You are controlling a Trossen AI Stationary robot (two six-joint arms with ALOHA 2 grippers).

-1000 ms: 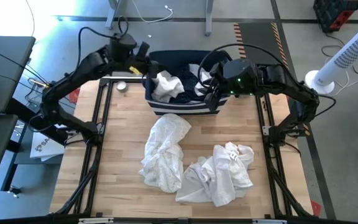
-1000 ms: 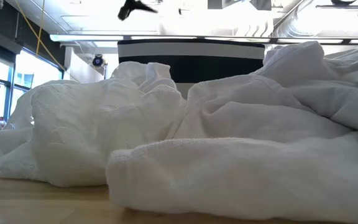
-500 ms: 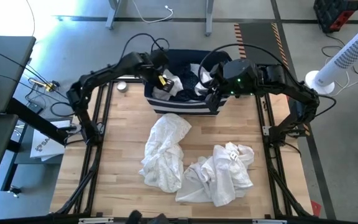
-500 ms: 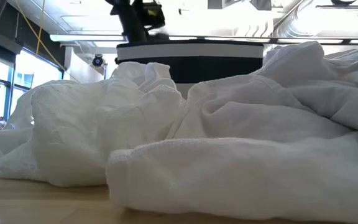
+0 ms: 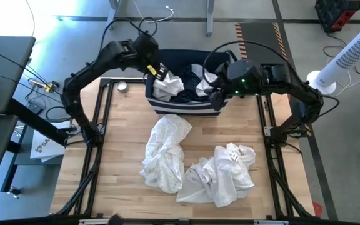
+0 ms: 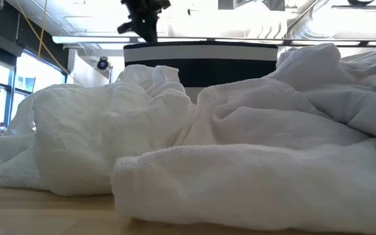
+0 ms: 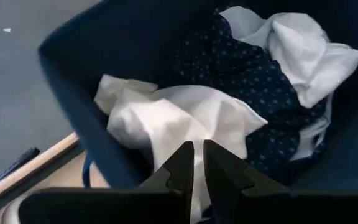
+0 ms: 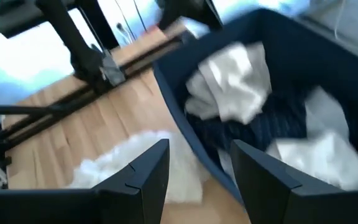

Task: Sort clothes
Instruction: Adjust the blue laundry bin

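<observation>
The left claw (image 7: 197,163) hangs over the bin's (image 7: 73,93) near corner, fingers nearly together with white shirt (image 7: 173,118) cloth between them; whether it grips, I cannot tell. Beyond lies a dark dotted garment (image 7: 247,81). The right claw (image 8: 197,165) gapes empty above the bin's other end; more white clothes (image 5: 167,150) sprawl on the desk (image 5: 124,125).

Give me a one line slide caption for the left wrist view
Left gripper pinches a white garment inside the navy bin, beside a dark dotted garment.
</observation>
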